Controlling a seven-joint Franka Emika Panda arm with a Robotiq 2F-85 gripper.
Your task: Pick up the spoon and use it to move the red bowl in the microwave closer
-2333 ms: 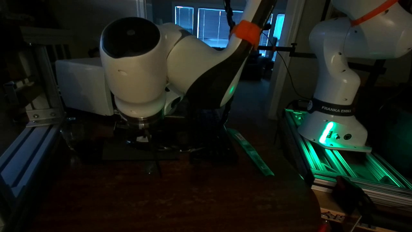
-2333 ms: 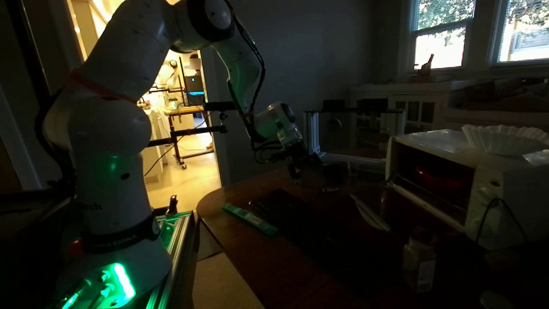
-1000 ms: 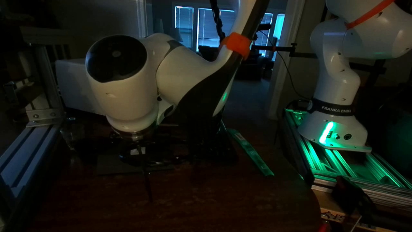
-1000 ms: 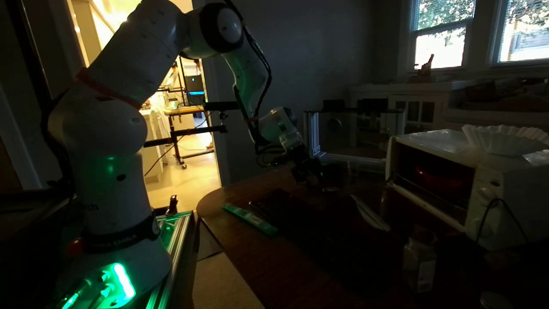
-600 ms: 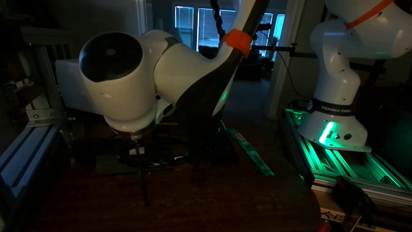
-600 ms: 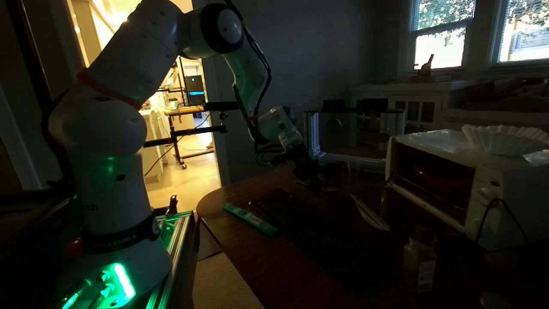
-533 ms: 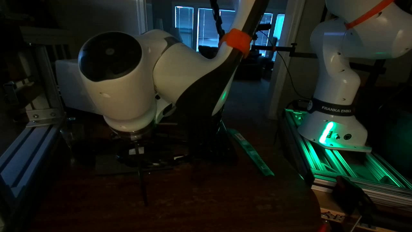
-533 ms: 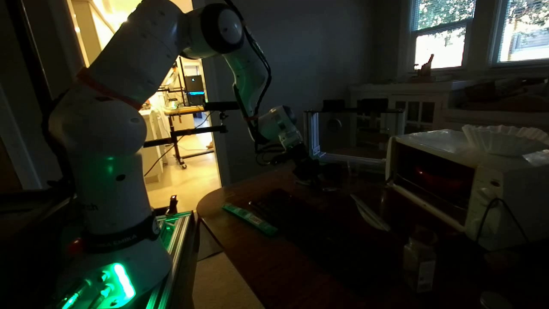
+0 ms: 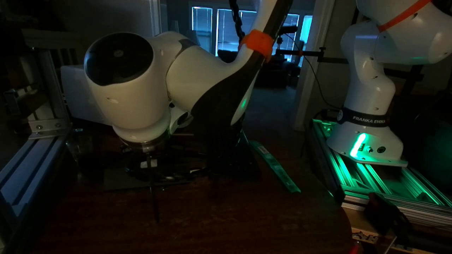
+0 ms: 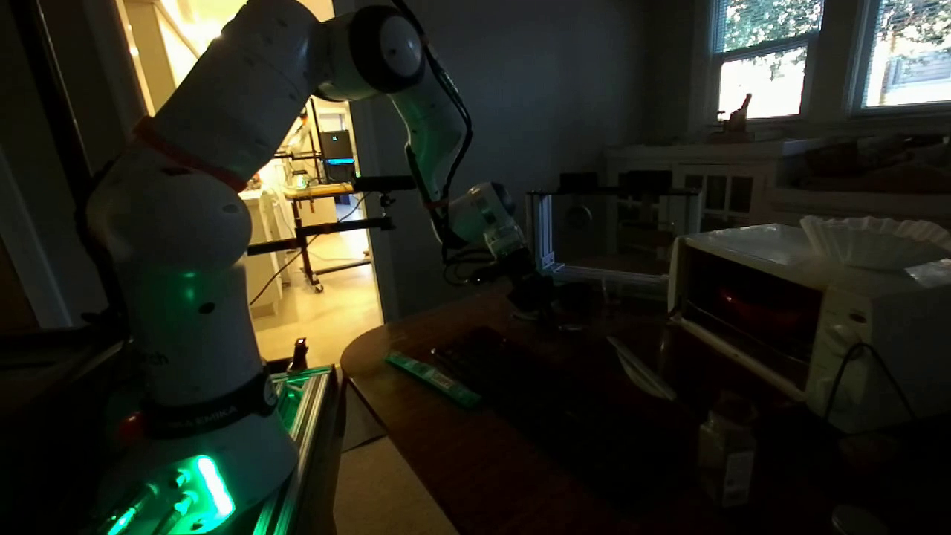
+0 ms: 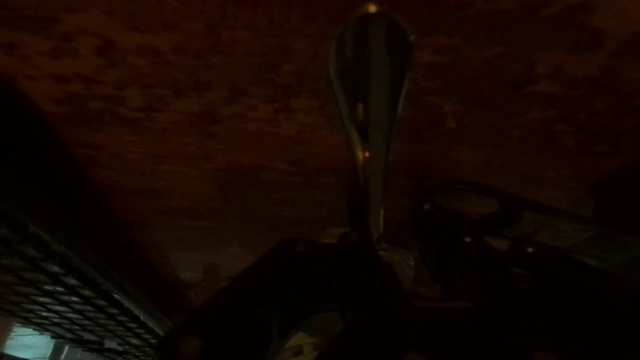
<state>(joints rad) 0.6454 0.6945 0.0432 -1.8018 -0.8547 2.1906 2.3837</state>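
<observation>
Spoon (image 11: 372, 65): narrow part at the gripper (image 11: 376, 244), wide end pointing away from it.
Jaws: too dark to tell, clamped on it or loose.
Red bowl (image 10: 758, 305): dim, inside the microwave (image 10: 877, 312).

"FRANKA EMIKA" on black band (image 9: 363, 118), "rch" on arm (image 10: 186, 223)

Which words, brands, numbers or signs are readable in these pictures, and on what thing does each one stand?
"FRANKA EMIKA": black band on the robot arm, near its foot.
"rch": letters on the same arm, above that band; only these show.
Green strip: print too blurred to read.
Jar label: too small to read.
Wooden board: letter-like marks, unclear.
Far black box: tiny sign, unreadable.
</observation>
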